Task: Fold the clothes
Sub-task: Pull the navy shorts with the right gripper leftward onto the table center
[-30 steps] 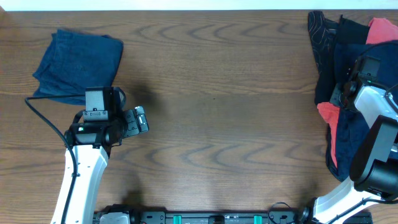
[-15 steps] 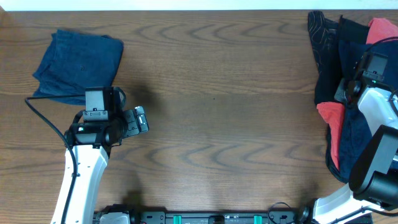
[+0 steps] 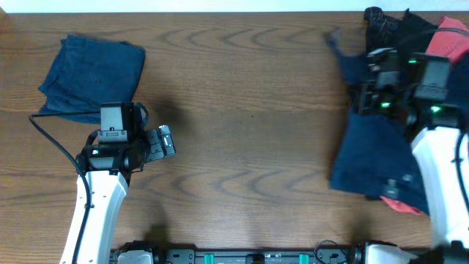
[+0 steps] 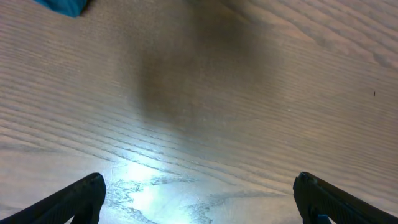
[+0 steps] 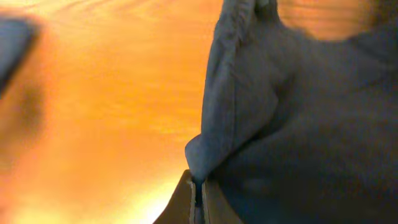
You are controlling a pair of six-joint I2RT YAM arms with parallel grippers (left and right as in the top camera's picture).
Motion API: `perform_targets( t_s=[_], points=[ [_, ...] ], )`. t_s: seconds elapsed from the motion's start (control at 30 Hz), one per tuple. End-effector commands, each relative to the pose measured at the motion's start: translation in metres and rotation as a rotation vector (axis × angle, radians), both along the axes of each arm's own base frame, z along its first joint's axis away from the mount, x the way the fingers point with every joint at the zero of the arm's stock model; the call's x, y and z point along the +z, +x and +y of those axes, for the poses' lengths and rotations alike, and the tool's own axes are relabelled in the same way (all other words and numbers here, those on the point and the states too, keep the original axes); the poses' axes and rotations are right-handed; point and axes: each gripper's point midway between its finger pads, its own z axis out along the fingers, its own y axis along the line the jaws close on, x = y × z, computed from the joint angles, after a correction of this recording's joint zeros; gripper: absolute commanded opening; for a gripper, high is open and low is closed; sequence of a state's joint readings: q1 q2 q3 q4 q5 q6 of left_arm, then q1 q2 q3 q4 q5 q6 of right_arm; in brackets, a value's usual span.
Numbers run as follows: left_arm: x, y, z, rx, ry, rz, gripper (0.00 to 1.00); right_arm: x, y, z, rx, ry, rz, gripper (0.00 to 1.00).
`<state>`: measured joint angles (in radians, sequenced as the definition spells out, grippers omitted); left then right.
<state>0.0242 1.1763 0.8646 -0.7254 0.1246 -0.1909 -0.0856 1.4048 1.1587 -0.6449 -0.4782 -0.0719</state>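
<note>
Wooden table (image 3: 249, 88) (dark, grained)

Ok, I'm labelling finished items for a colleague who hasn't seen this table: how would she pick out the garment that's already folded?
Start at the wooden table and go to its far left corner. The folded blue garment lies there flat and alone, unlike the navy cloth clamped in the right gripper at the opposite side.

Dark wood-grain table (image 3: 249, 110); white strip (image 3: 183, 6) along far edge; soft glare (image 4: 155, 186).
</note>
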Motion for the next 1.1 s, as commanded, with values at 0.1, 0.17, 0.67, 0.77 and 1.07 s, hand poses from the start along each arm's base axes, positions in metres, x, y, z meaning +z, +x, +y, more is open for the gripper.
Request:
perform_targets(
  t_s=[0.1,0.17,0.67,0.77,1.07],
  points=[
    [0.006,0.004,-0.001,0.006,-0.003,-0.017,0.98,-0.026,-0.019,0.073,0.150,-0.130,0.076,0.01],
    [0.006,0.004,-0.001,0.006,-0.003,-0.018,0.98,-0.031,-0.015,0.098,0.196,-0.117,0.061,0.01],
    [0.007,0.006,-0.001,0.006,-0.004,-0.027,0.98,-0.013,0.038,0.214,0.197,0.089,-0.193,0.44],
    [0.008,0.007,-0.010,-0.018,-0.051,-0.031,0.98,-0.043,0.038,0.170,0.052,-0.077,-0.091,0.61],
    [-0.003,0.010,-0.069,-0.088,-0.325,0.046,0.98,-0.026,0.021,0.000,-0.452,-0.352,0.014,0.70]
  ],
)
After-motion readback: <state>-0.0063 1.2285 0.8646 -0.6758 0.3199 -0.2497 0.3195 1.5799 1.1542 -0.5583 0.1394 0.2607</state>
